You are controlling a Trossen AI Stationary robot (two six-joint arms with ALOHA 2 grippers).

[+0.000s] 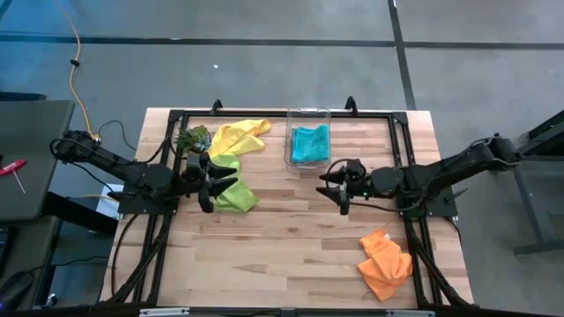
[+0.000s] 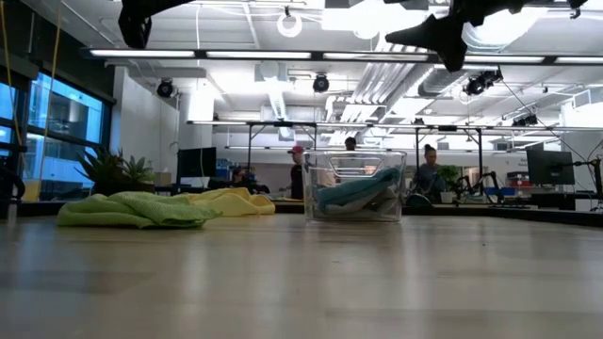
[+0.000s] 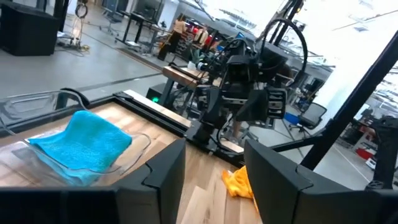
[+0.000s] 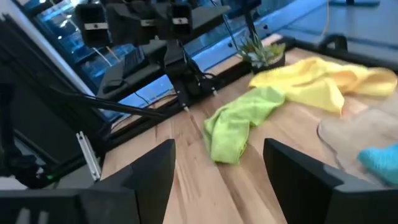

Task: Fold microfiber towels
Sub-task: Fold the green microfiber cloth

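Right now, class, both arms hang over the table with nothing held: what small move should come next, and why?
Probably lower the left hand onto the lime green towel to grasp an edge. That towel lies crumpled directly under it, partly overlapping the yellow towel, and both hands are open and empty. The right hand hovers over bare wood, farther from any towel.

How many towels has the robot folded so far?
Maybe one: the teal towel lies in the clear box. Nothing is in hand; the left hand and right hand are open. The yellow towel, lime green towel and orange towel lie crumpled.
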